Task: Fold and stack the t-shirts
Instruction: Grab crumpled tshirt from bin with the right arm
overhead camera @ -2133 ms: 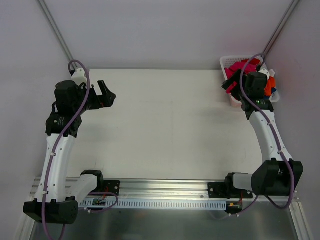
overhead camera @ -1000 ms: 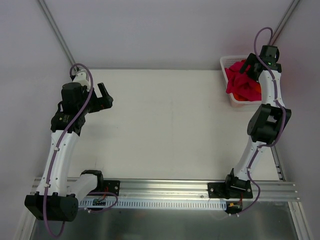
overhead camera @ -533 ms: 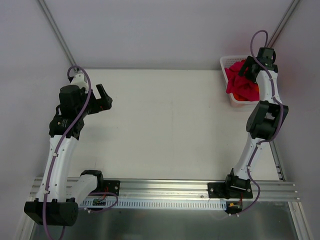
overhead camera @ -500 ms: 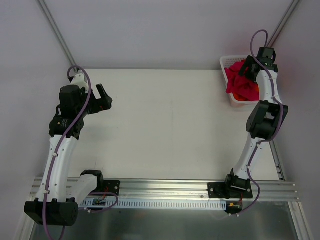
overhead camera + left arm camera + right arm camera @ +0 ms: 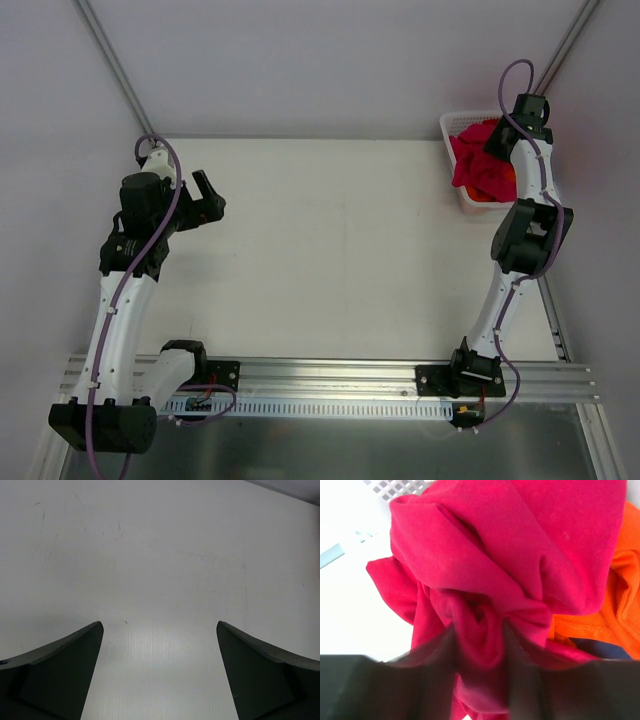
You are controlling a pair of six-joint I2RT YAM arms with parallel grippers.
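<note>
There's your magenta-pink t-shirt [image 5: 485,575], bunched on top of the heap in the white basket [image 5: 452,126] at the far right corner of the surface [image 5: 340,250]. In the right wrist view you see a thick fold of it bulging up between the two fingers of your right hand [image 5: 480,650]; the dark fingers [image 5: 437,655] sit against the cloth on both sides, so you have that fold pinched. An orange t-shirt [image 5: 615,600] lies just beside it on the right, touching it, with a sliver of blue cloth [image 5: 600,647] showing underneath. From the top camera your right arm stands tall, stretched out to the basket, and its hand [image 5: 500,138] is down in the pile. Over on the other side, your left hand [image 5: 207,196] hangs above the bare surface near the far left corner, well apart from the shirts, its fingers [image 5: 55,670] spread wide and holding nothing.
</note>
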